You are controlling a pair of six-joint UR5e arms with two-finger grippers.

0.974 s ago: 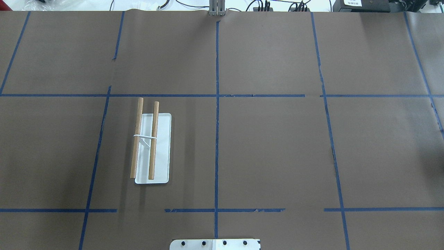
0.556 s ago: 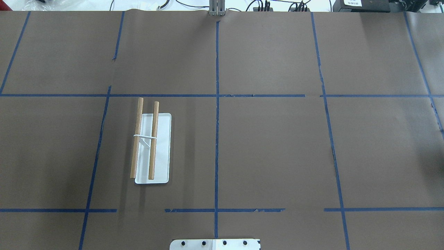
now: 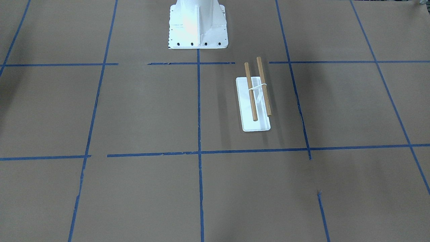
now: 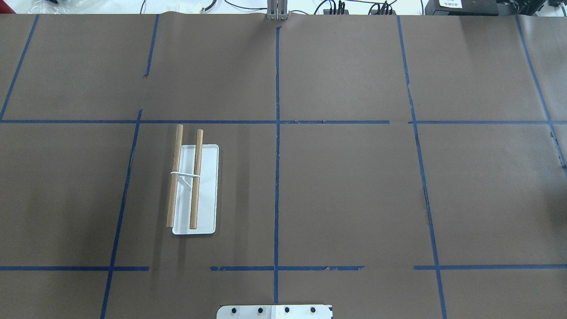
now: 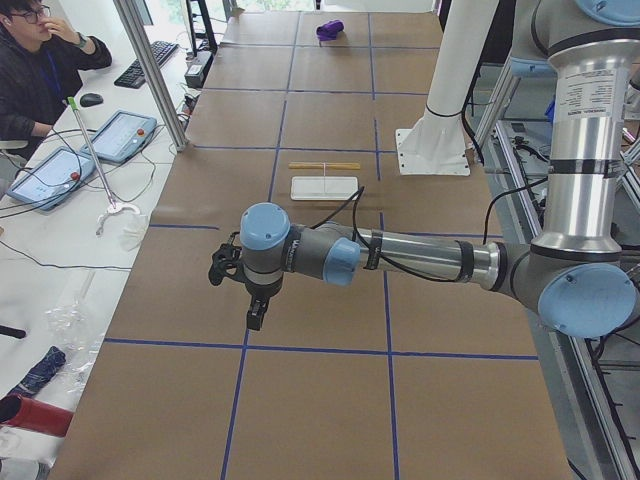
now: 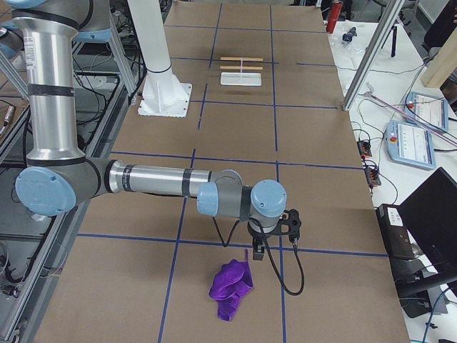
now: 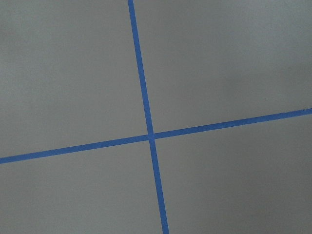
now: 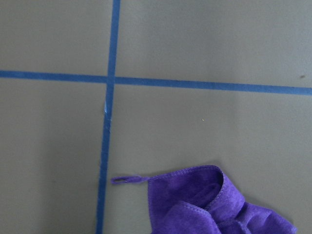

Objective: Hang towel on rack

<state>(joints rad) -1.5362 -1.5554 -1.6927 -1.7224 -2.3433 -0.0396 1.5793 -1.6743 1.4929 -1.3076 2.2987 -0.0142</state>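
The rack (image 4: 195, 188) stands on the brown table left of centre, a flat white base with two wooden dowels; it also shows in the front view (image 3: 257, 101) and both side views (image 5: 325, 186) (image 6: 241, 77). The purple towel (image 6: 230, 286) lies crumpled at the table's right end and shows in the right wrist view (image 8: 219, 207) and far off in the left side view (image 5: 329, 29). My right gripper (image 6: 258, 251) hangs just above and beside the towel; I cannot tell if it is open. My left gripper (image 5: 255, 315) hangs over bare table at the left end; I cannot tell its state.
The white bolted pedestal (image 3: 197, 27) stands at the table's near-robot edge, also seen in the overhead view (image 4: 274, 311). Blue tape lines grid the brown paper. An operator (image 5: 40, 60) sits beside tablets (image 5: 125, 135) past the far edge. A metal post (image 6: 371, 53) stands there too.
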